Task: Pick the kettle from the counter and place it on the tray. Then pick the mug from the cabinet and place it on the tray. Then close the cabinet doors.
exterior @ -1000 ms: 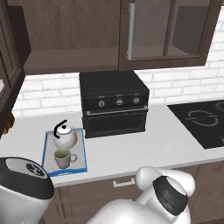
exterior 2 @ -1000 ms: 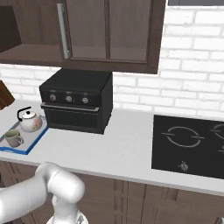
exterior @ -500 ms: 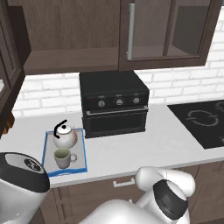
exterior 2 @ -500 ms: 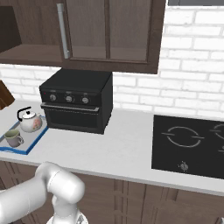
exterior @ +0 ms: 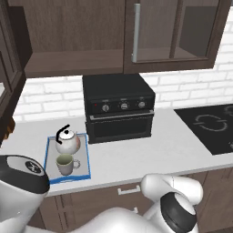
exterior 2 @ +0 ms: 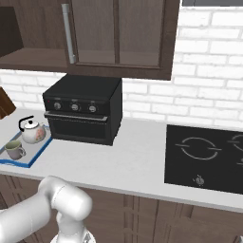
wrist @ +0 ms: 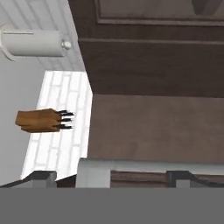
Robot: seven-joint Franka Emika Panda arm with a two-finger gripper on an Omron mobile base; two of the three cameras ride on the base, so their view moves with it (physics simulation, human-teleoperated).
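— Fingers, item one: state?
— Two dark fingertips (wrist: 43,176) sit at the bottom of the hand view, well apart, nothing between them. Gripper (wrist: 111,177) faces a long grey bar handle (wrist: 131,166) on a dark wooden door; whether it touches the bar cannot be told.

— Task things, location?
— One tray (exterior: 51,175), blue rim, near the counter's (exterior: 136,157) front left corner. One kettle (exterior: 67,141) on the tray's back half. One mug (exterior: 66,164) on its front half, just beside the kettle.

— Progress?
— Kettle placed: done. Mug placed: done. Closing appears unfinished. The cabinet (exterior: 68,41) shows an open shelf on its left. One glass door (exterior: 177,32) on the right looks shut; another door (exterior: 9,50) stands swung out at the left edge.

— Other stock?
— One black oven (exterior: 119,107), at the counter's back, right of the tray. One black hob (exterior 2: 204,152) toward the counter's right end. One knife block (wrist: 41,120). One paper roll (wrist: 33,42).
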